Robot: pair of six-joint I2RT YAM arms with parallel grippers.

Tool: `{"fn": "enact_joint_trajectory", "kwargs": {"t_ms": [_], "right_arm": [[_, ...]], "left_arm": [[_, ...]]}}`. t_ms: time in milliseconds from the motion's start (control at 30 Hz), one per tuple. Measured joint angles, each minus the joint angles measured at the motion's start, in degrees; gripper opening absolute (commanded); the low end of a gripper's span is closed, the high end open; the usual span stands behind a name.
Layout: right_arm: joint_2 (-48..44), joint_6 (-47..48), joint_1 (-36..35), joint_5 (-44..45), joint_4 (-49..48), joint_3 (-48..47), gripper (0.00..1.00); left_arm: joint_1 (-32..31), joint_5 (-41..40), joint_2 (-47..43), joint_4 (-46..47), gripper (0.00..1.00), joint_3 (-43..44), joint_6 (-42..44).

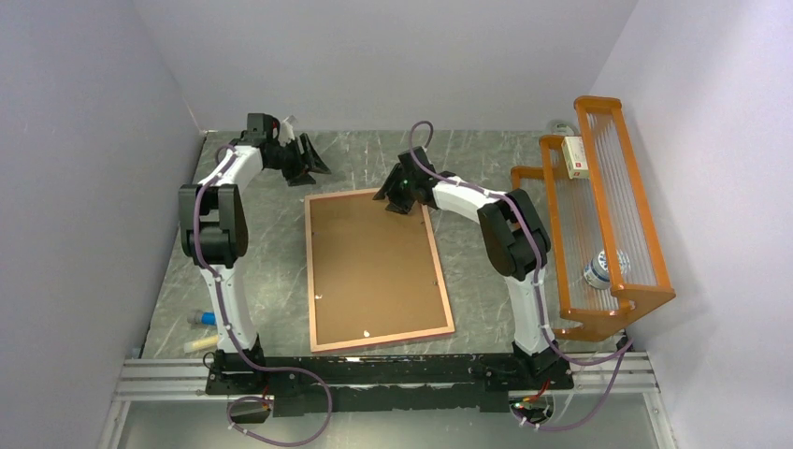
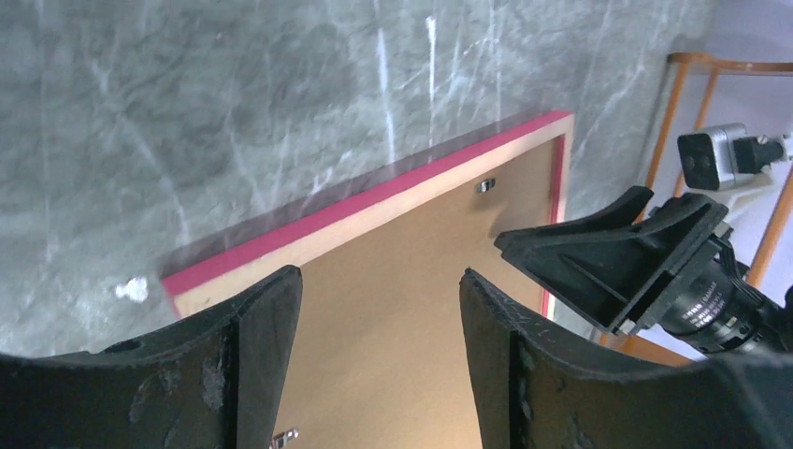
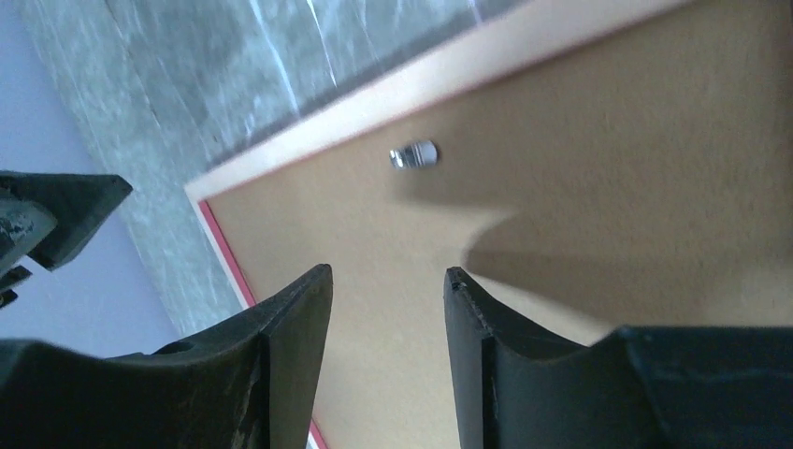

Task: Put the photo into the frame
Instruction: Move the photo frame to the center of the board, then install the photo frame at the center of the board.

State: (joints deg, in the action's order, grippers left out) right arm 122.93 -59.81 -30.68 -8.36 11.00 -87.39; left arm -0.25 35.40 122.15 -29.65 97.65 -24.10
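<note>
1. Left end effector: just beyond the frame's far-left corner, partly open and empty, probably keeping clear.
2. The frame lies face-down, backing board inside; the photo is hidden, probably underneath.
3. Right end effector: over the frame's far-right corner, partly open and empty, probably to press the board.

My jaws are scuffed matt black plastic. The frame has a pale, smooth wooden rim, its backing board is matt brown, and the table is grey veined stone.
</note>
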Motion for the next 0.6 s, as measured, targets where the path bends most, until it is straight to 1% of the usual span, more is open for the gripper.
{"fn": "enact_joint_trajectory", "kwargs": {"t_ms": [133,300,433,600], "right_arm": [[2.0,-0.2,0.3,2.0,-0.7,-2.7,0.5],[3.7,-0.3,0.7,3.6,-1.2,-4.3,0.49],[5.2,-0.3,1.1,3.2,-2.7,-5.7,0.49],[6.5,-0.2,1.5,2.3,-4.6,-6.8,0.48]], "left_arm": [[0.0,3.2,2.2,1.9,0.68,2.2,-0.2],[-0.2,5.0,5.7,2.4,0.68,2.5,-0.6],[-0.7,5.4,8.0,2.4,0.68,2.7,-0.6],[-0.9,5.8,8.3,2.0,0.68,3.6,-0.5]]}}
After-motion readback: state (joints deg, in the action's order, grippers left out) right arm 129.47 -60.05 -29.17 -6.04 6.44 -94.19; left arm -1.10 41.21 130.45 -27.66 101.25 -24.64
